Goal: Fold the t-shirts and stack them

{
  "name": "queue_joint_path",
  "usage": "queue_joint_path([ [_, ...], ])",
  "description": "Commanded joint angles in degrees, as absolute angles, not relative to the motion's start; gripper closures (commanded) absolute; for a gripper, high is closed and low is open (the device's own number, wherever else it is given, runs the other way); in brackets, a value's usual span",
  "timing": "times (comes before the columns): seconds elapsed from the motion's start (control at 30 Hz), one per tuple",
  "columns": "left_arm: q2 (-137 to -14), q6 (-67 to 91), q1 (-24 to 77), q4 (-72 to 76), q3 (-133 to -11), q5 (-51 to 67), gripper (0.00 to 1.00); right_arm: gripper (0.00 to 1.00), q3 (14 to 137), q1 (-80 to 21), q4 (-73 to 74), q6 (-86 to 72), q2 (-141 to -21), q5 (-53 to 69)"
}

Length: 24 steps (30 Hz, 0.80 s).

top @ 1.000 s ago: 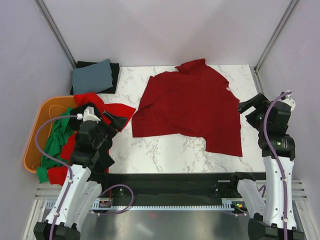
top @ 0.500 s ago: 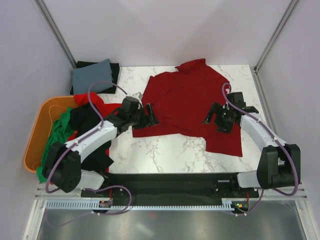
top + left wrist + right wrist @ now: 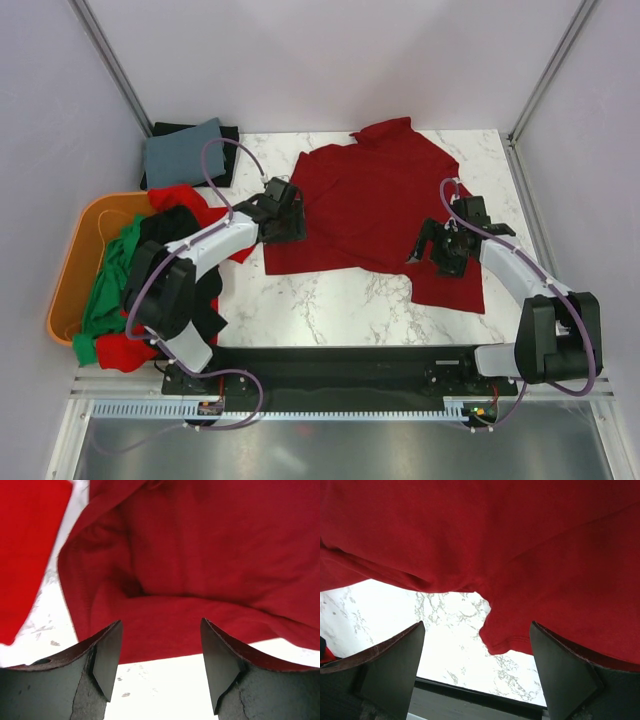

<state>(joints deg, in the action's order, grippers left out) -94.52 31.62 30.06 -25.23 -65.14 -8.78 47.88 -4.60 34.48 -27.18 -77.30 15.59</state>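
Observation:
A dark red t-shirt (image 3: pixel 380 210) lies spread on the marble table (image 3: pixel 330 300), collar at the right. My left gripper (image 3: pixel 288 228) is open over the shirt's near left corner. In the left wrist view the gripper (image 3: pixel 160 667) is empty, with the edge of the dark red shirt (image 3: pixel 200 580) just ahead of it. My right gripper (image 3: pixel 432 252) is open over the notch in the near edge. In the right wrist view the gripper (image 3: pixel 477 672) is empty above a hem corner of the dark red shirt (image 3: pixel 500 640). Bright red (image 3: pixel 230 222), green (image 3: pixel 105 295) and black (image 3: pixel 175 235) shirts lie heaped at the left.
An orange tub (image 3: pixel 62 300) at the left edge holds the heap, which spills onto the table. A bright red cloth (image 3: pixel 25 545) shows at the left of the left wrist view. Folded grey-blue cloth (image 3: pixel 185 152) on black cloth sits at the back left. Frame posts stand at the back corners.
Both arms have swung out from their raised, drawn-back poses down onto the dark red shirt. In the last half second the left gripper shifted slightly further back along the shirt's left edge.

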Motion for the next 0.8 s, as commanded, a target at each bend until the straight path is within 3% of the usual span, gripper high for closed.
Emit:
queue_joint_path([
  [0.0,-96.9,30.8,29.4,-29.0,-66.8,-13.8,0.3,0.07,46.5,-4.6,32.6,-25.1,-76.0,15.5],
  [0.53,-103.2,33.5,27.0,-29.6,-69.7,-14.1,0.33,0.07,43.5,-4.6,30.1,-24.0,-76.2,17.6],
  [0.77,-101.9,32.9,26.8,-29.8,-70.7,-15.1,0.23,0.07,42.7,-4.5,29.2,-24.2,-76.9,18.4],
])
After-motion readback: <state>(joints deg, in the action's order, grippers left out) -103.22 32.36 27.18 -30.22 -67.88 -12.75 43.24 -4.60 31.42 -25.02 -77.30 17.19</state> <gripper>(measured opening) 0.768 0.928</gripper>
